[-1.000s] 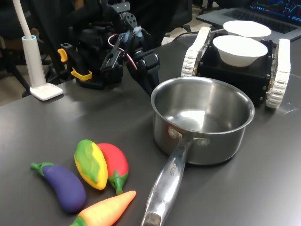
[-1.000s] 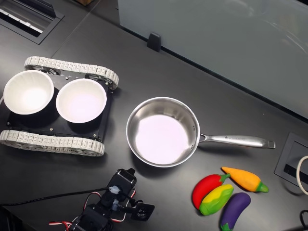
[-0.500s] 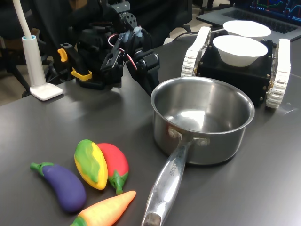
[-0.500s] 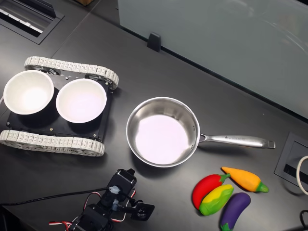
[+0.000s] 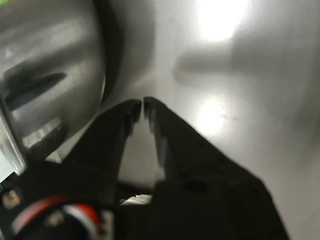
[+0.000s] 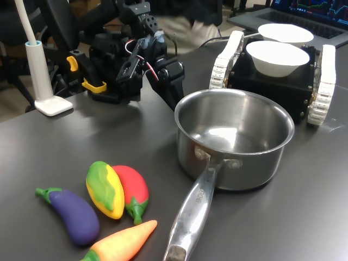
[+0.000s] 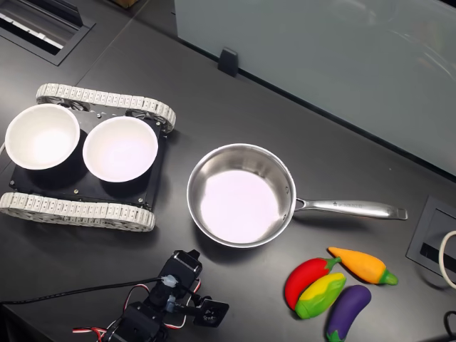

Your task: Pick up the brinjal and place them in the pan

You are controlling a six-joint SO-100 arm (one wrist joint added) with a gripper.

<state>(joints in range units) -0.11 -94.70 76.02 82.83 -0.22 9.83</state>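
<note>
I see my claw pinched nearly shut on nothing beside the pan, with no words I can read.

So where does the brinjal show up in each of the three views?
Wrist view: not in it; only the shut jaws and the pan wall show.
First exterior view: the brinjal lies at lower left, beside the yellow-green pepper.
Second exterior view: the brinjal lies at the bottom right corner, below the pepper.
Shared landmark: the pan, seen in all three.
</note>
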